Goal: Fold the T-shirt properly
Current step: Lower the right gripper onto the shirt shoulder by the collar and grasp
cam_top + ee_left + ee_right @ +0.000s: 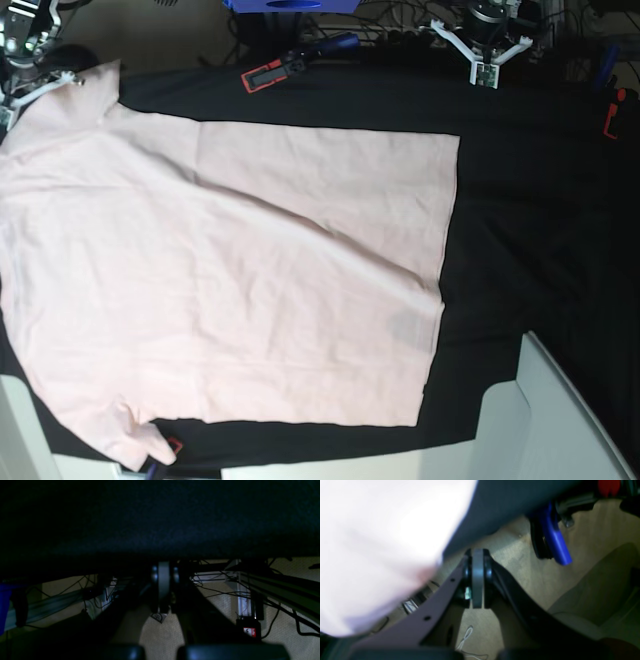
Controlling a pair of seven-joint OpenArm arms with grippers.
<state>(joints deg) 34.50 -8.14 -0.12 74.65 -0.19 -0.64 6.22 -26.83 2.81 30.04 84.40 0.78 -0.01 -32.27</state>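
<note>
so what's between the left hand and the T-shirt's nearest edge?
Base view: only bare black table cloth between the left hand, at the table's far edge, and the T-shirt. Nothing lies on that stretch.

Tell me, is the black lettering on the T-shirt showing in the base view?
No, the T-shirt lies spread flat on the black table cloth with only plain pale pink fabric showing.

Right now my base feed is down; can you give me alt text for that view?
A pale pink T-shirt lies spread flat, plain side up, on the black table cloth. The right end effector sits at its top-left corner; the left end effector is parked beyond the far edge.
</note>
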